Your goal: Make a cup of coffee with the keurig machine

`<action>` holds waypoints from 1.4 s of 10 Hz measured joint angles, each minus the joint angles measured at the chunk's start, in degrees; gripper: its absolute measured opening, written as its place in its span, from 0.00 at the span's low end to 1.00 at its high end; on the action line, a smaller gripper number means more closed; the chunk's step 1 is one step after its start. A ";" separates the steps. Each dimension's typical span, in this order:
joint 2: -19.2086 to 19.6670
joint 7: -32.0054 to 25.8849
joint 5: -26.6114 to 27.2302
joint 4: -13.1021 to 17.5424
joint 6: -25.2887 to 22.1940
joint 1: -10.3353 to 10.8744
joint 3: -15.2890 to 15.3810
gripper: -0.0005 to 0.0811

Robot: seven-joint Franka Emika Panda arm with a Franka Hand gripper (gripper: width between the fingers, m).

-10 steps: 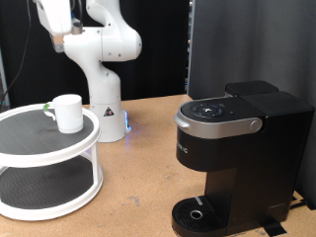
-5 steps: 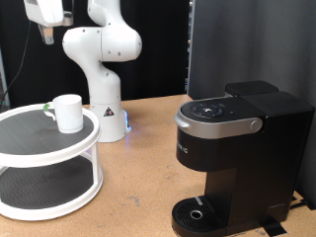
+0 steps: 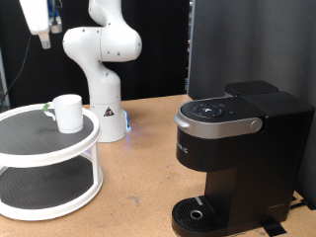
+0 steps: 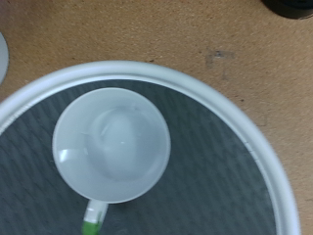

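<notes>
Tool [image 3: 43,38] position: high above the two-tier round stand [image 3: 39,148], at the exterior view's top-left corner, well apart from everything below. Fingertips are barely visible in the exterior view and absent from the wrist view, so the opening of the jaws cannot be determined. Nothing is seen between the fingers.

Cup [image 3: 67,113] position: upright on the stand's upper tier, toward that tier's right edge, well apart from the keurig machine [image 3: 237,148]. The wrist view looks almost straight down into the cup [image 4: 111,144]; its interior appears empty, and the handle [image 4: 93,212] projects from the rim toward one side of the tray.

Keurig machine position: near the tabletop [image 3: 148,168] edge at the exterior view's right, lid closed, round drip tray [image 3: 197,212] unoccupied.

Judged step in hand: approach for grasping the cup. Recommended practice:

1. Keep the cup centred under the tool during descent.
2. Orient the fingers so that one passes inside the rim and one outside, clear of the handle.
3. Stop the descent before the fingertips reach the tier surface or its raised white rim [image 4: 256,127].
4. Close firmly; glazed ceramic is likely to slip.
</notes>
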 joint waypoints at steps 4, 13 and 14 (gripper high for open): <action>0.08 -0.40 -0.69 -0.22 -1.60 -1.05 -0.10 0.01; 1.98 -0.68 -2.36 -0.19 -3.53 -1.95 -1.47 0.01; 1.82 -1.62 -3.02 -0.47 -3.25 -2.08 -2.03 0.01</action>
